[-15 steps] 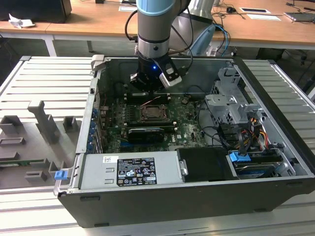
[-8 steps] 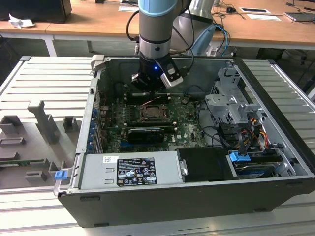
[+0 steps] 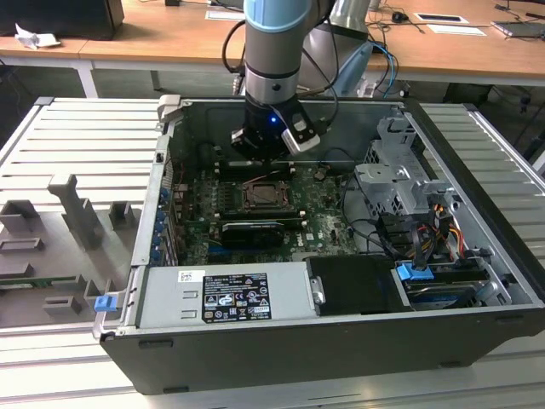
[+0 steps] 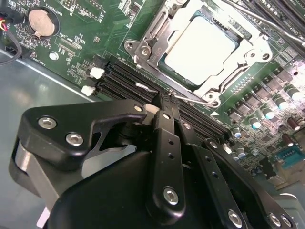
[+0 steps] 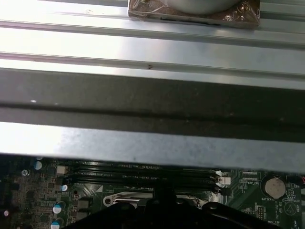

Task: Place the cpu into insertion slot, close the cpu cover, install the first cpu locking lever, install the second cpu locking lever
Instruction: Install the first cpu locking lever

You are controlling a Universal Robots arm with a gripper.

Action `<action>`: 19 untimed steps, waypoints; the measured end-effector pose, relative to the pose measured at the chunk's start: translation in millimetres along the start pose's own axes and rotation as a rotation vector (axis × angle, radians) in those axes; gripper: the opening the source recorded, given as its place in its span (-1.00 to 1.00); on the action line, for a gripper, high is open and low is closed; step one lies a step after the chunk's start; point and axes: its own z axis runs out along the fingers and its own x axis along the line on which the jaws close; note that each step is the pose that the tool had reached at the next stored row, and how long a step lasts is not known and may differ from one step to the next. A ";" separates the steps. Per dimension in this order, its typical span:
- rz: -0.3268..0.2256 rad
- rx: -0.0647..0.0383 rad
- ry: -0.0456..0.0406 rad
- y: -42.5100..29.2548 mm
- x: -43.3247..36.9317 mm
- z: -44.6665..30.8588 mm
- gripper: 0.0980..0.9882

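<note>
In the second wrist view the cpu [image 4: 200,47] lies in the insertion slot, pale face up. The silvery cpu cover [image 4: 153,34] is folded down around it. A thin wire locking lever [image 4: 193,99] runs along the socket's near edge. My gripper [image 4: 164,98] is shut, and its tips touch that lever's hooked end. A second thin lever [image 4: 271,26] runs along the socket's far side. In the exterior view the gripper [image 3: 262,155] hangs low inside the open computer case, just behind the insertion slot [image 3: 264,198].
Black memory slots [image 4: 124,81] lie between my gripper and the socket. A coin battery [image 4: 40,23] sits on the green board. The case wall [image 5: 152,100] stands close behind the arm. A drive cage [image 3: 396,175] and cables fill the exterior view's right; a grey power supply [image 3: 230,294] sits in front.
</note>
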 end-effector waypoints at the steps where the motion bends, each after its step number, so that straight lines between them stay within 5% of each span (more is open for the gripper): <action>1: 0.000 0.000 0.0001 -0.1 -0.7 0.3 -0.98; 19: -0.006 0.000 0.0012 -0.3 -10.5 7.1 -0.98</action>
